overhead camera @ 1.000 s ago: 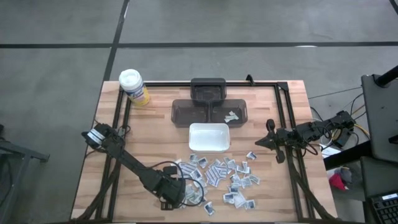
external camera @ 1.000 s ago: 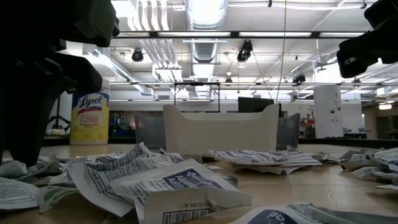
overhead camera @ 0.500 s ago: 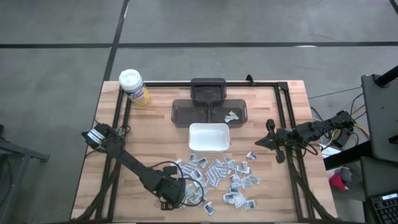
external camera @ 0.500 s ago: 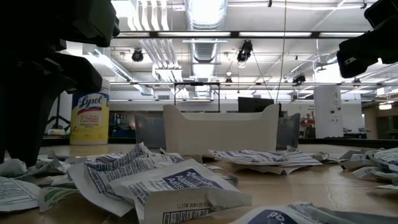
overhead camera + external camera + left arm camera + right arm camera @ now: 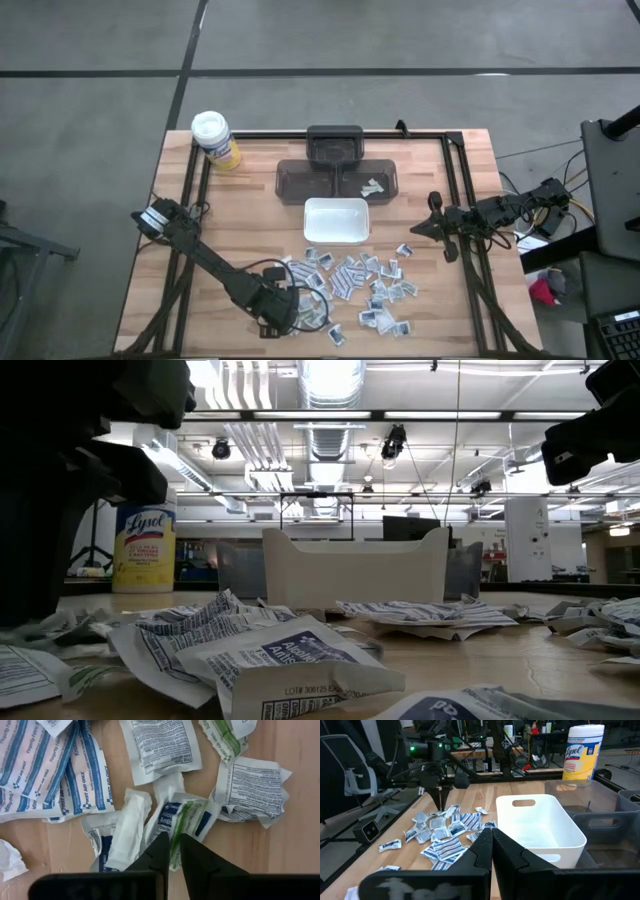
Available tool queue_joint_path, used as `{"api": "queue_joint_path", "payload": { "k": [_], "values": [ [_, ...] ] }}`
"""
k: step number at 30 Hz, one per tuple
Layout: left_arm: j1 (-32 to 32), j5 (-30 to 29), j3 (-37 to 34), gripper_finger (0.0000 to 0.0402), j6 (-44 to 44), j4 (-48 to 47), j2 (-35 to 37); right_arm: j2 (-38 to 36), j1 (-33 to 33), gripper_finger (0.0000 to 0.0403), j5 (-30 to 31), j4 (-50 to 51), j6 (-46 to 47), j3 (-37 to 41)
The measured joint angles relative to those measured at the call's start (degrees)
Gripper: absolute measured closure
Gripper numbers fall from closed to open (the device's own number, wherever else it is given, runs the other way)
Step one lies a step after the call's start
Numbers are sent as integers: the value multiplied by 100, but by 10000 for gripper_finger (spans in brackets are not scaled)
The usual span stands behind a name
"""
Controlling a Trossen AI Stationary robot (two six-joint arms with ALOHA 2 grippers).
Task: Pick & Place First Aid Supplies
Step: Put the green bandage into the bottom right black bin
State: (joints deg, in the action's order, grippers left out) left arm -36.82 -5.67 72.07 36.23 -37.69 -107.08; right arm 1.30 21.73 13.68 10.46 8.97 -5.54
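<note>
The first aid supplies (image 5: 360,282) are small flat packets strewn over the near middle of the table. A few more packets (image 5: 375,187) lie in the dark tray (image 5: 300,182). My left gripper (image 5: 303,312) points steeply down at the pile's near left corner and is shut on a white packet with blue and green print (image 5: 186,817). The right wrist view shows it from afar, my left gripper (image 5: 441,802) standing in the pile. My right gripper (image 5: 418,229) is shut on nothing and hovers level at the table's right side, above the wood. My left gripper pinches the blue and green printed packet by the edge nearest the wrist (image 5: 173,842) between its two fingers. The fingers come from above, pointing steeply down. The packet lies crumpled on the table among its neighbours.
A white rectangular tray (image 5: 336,203) stands at the middle, just beyond the pile. The dark tray sits behind it. A yellow canister with a white lid (image 5: 214,138) stands at the far left corner. A black frame runs along the table's far and side edges.
In the low view the packets beside my left gripper have shifted and bunched slightly toward it. Both arms have kept their places.
</note>
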Motion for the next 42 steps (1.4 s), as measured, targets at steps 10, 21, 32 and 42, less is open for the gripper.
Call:
{"api": "queue_joint_path", "payload": {
  "k": [10, 21, 32, 42],
  "values": [
    [0, 0, 147, 399, -5, -92, 8, 0, -2, 394, 1, 0, 0, 0],
    [-2, 2, 79, 392, 28, 111, 17, 0, -2, 394, 0, 0, 0, 0],
    [-2, 38, 125, 332, 176, 168, 17, 0, -2, 394, -1, 0, 0, 0],
    [-2, 329, 90, 276, 177, 164, 19, 0, 0, 394, 0, 0, 0, 0]
  ]
}}
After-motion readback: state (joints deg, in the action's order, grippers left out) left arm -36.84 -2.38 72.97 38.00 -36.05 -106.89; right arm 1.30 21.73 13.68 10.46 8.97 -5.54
